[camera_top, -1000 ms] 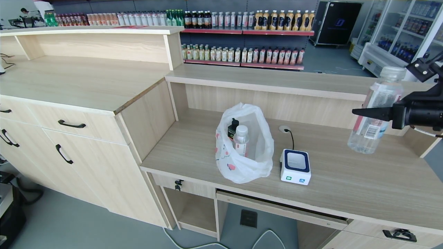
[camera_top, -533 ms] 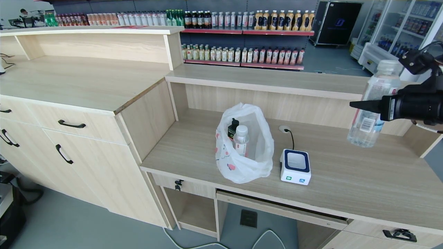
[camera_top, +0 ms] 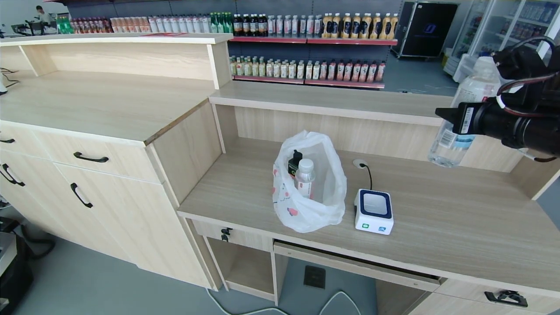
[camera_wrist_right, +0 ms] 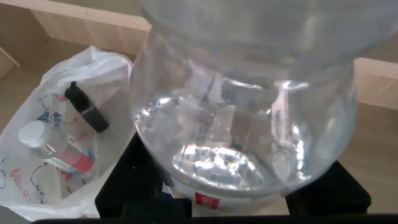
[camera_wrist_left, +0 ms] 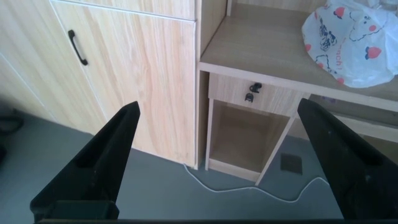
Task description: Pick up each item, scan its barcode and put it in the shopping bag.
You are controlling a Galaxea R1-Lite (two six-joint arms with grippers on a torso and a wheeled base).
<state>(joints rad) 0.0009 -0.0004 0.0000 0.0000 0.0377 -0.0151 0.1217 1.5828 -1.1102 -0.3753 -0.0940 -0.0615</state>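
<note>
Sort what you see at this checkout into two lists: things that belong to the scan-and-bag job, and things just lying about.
Job: water bottle, clamped in the right gripper; barcode scanner; shopping bag; white-capped bottle and dark bottle inside it.
Lying about: drinks shelves behind the counter; glass-door fridges; cupboard handles.

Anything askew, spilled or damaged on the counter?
Nothing stands out. Bag sits upright on the counter, scanner flat beside it, no spills. Right hand holds a clear bottle, tilted, above the counter.
</note>
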